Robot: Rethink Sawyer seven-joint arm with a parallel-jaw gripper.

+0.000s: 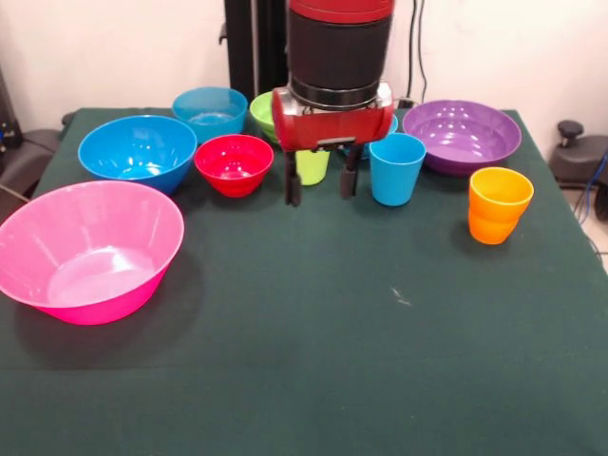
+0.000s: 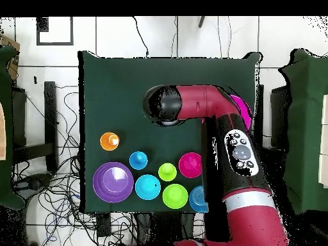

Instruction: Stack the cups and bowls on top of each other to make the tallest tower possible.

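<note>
The gripper (image 1: 321, 186) is hanging open at upper centre of the front view, its two dark fingers (image 1: 294, 180) spread, holding nothing, just in front of the lime green cup (image 1: 312, 165). The dark green counter (image 1: 332, 361) is lying bare across the lower frame. The light blue cup (image 1: 396, 168) and orange cup (image 1: 498, 204) are standing upright, right of centre; the huge pink bowl (image 1: 90, 249) is sitting unstacked at left.

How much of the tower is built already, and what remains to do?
Nothing is stacked yet: the pink bowl, the light blue cup and the orange cup each stand alone on the table. The gripper hangs open and empty near the lime green cup. All stacking remains.
</note>
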